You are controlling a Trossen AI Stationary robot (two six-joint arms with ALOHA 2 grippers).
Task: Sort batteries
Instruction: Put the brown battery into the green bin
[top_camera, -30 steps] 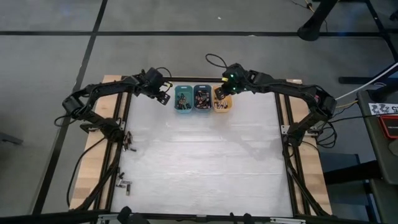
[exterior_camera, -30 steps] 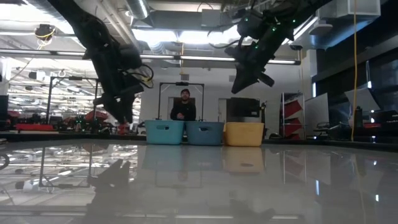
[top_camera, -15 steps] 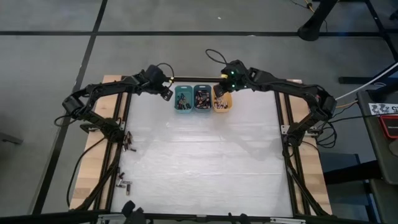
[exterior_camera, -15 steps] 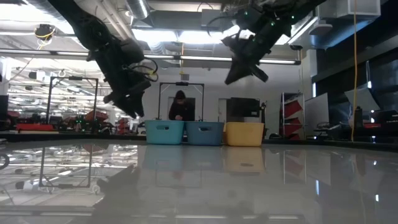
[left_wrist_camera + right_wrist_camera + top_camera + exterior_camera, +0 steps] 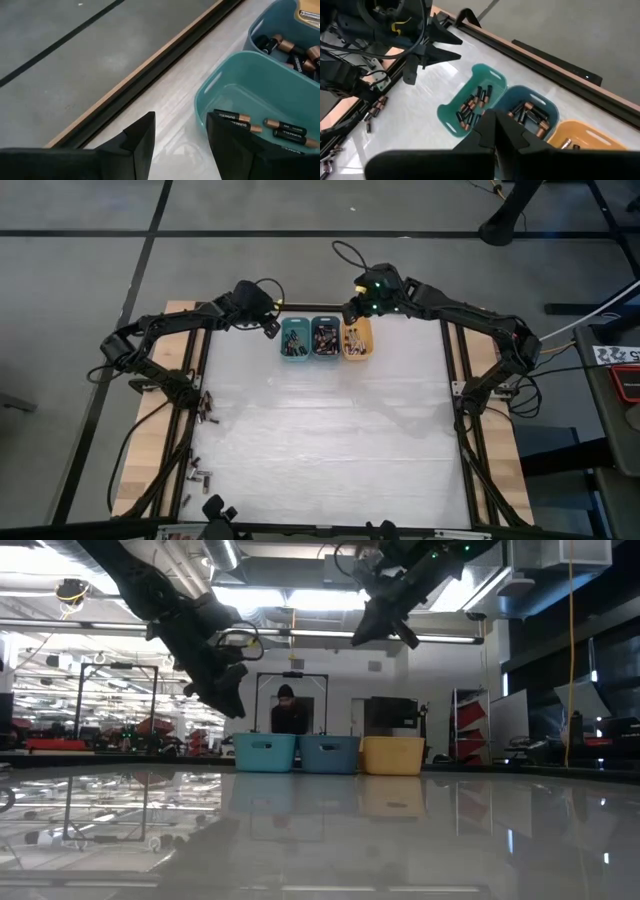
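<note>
Three small bins stand in a row at the table's far edge: teal (image 5: 295,338), blue (image 5: 325,337) and orange (image 5: 357,338). Batteries (image 5: 280,131) lie on the teal bin's floor, and more (image 5: 527,112) in the blue bin. My left gripper (image 5: 180,137) hangs open just left of the teal bin (image 5: 235,95), above the table, with nothing between its fingers. My right gripper (image 5: 493,129) is shut and empty, high above the bins, over the far end of the orange one (image 5: 350,313).
Several loose batteries (image 5: 207,412) lie on the white table top along its left edge, more near its front left corner (image 5: 200,476). A black rail (image 5: 150,70) runs along the far edge behind the bins. A person (image 5: 288,712) stands in the room beyond.
My right gripper has risen, still shut, from just above the orange bin to well above the row. My left gripper has tipped its fingers upward and risen a little, drawing nearer the teal bin, and stays open.
</note>
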